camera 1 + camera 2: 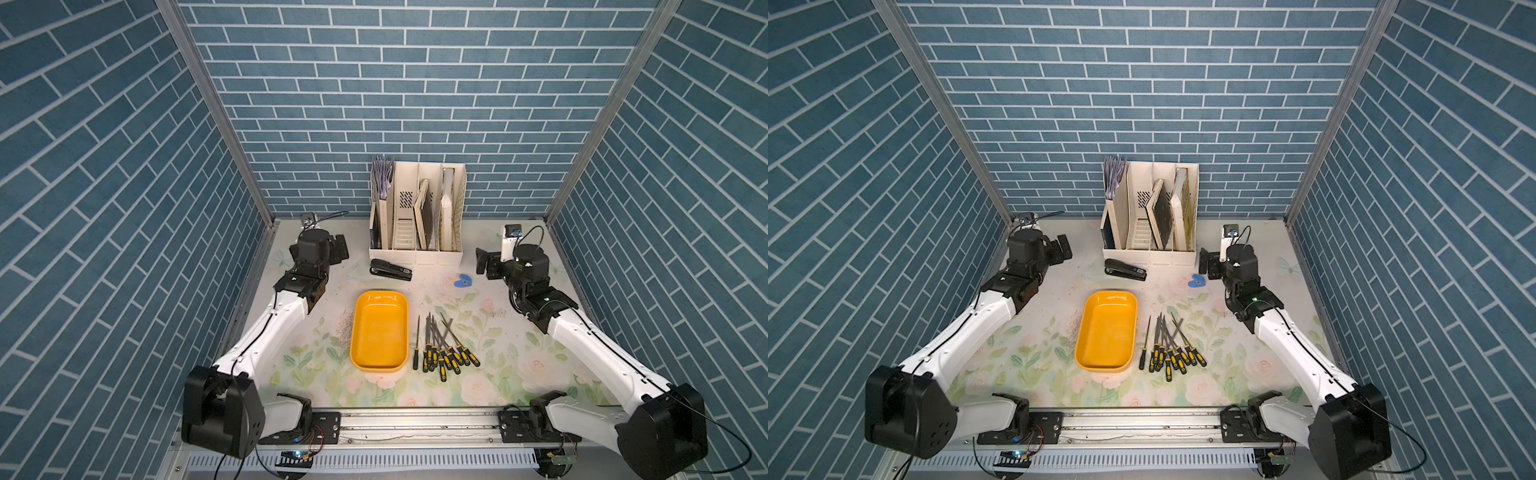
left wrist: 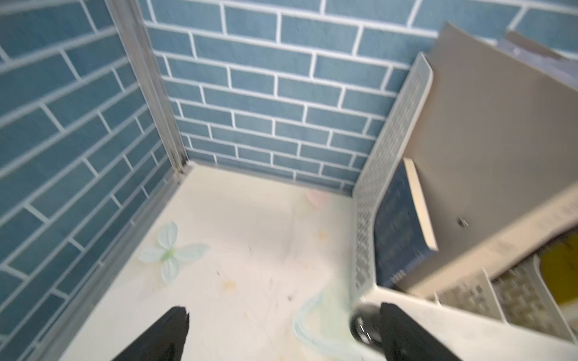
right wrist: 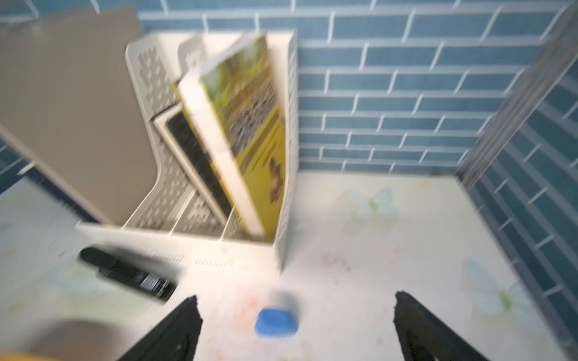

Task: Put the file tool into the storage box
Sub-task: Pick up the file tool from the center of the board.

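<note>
Black-fingered left gripper [image 1: 340,248] hovers spread wide at the back left, holding nothing. In the middle sits the yellow box [image 1: 379,328], with the files [image 1: 442,349] bunched just right of it, outside it. The right gripper [image 1: 484,262] is spread wide too, holding nothing.

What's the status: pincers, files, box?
Open and empty: left pincer, right pincer. All files piled beside box, none inside. Nothing between them.

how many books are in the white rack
3. A dark blue book in the leftmost slot of the rack, a black one in the third slot, a yellow-covered one in the rightmost. The papers in the leftmost slot may hide more.
</note>
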Controlling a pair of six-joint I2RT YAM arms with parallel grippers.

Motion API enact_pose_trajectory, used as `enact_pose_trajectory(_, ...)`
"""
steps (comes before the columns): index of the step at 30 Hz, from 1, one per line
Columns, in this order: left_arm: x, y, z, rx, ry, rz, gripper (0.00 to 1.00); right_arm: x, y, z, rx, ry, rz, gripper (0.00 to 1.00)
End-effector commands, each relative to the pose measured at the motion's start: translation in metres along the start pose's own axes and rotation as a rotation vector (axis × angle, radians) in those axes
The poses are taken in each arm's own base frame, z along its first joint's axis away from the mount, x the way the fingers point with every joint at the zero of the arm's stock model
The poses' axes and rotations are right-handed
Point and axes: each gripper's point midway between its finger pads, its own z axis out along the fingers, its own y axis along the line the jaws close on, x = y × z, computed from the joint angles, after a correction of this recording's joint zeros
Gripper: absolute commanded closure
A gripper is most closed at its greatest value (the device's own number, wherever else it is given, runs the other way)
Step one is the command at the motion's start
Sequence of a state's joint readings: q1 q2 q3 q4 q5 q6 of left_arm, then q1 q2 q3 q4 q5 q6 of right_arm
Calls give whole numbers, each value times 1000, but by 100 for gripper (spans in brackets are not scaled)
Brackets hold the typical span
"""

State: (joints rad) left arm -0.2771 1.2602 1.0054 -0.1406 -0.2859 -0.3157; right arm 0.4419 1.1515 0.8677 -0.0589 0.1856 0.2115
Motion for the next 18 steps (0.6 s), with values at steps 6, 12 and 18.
enact_pose_trajectory(6,123,-39,-72,137,435,-109,0,182,66,-58,-91,614,109,10)
enact_pose_trajectory(12,146,-55,-93,194,480,-136,0,229,105,-91,-142,775,25,25)
enact_pose_trajectory(18,156,-53,-98,197,498,-130,0,260,121,-113,-162,868,4,42)
